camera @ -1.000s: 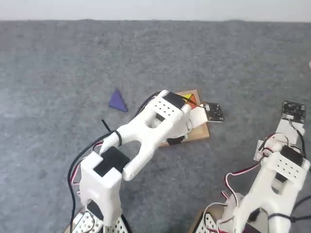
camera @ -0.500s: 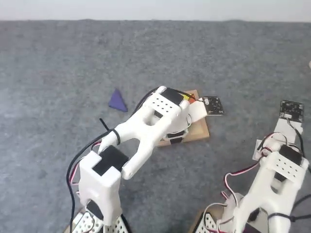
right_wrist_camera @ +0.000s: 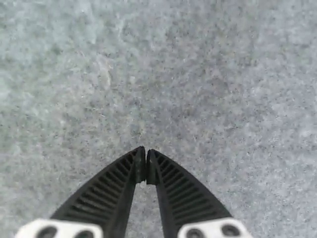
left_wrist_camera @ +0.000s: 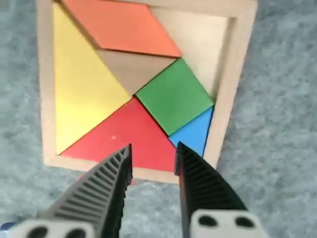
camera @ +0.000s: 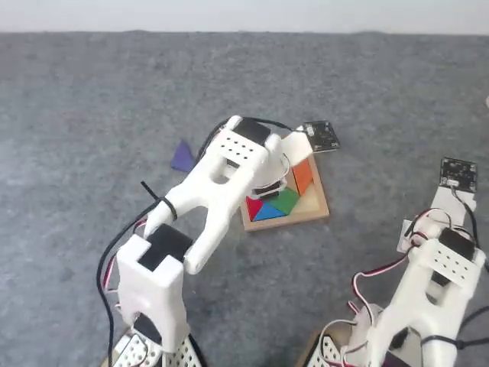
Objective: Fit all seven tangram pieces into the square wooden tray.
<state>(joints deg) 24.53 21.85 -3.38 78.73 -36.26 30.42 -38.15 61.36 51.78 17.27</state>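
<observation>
The square wooden tray (camera: 288,221) lies mid-table on the grey carpet. In the left wrist view the tray (left_wrist_camera: 237,74) holds a yellow triangle (left_wrist_camera: 81,84), an orange parallelogram (left_wrist_camera: 124,27), a plain wood-coloured triangle (left_wrist_camera: 133,69), a green square (left_wrist_camera: 174,95), a red triangle (left_wrist_camera: 129,134) and a small blue triangle (left_wrist_camera: 195,134). One triangular corner slot (left_wrist_camera: 200,39) shows bare wood. My left gripper (left_wrist_camera: 153,148) hangs open above the tray's rim by the red piece, holding nothing. A purple triangle (camera: 182,157) lies on the carpet left of the tray. My right gripper (right_wrist_camera: 144,153) is shut over bare carpet.
The left arm (camera: 210,191) stretches from the near edge to the tray and hides its left part in the high view. The right arm (camera: 439,275) stands at the near right. Grey carpet covers the table all round.
The left arm has shifted slightly farther out and up over the tray, uncovering the coloured pieces in the high view. The right arm has stayed put.
</observation>
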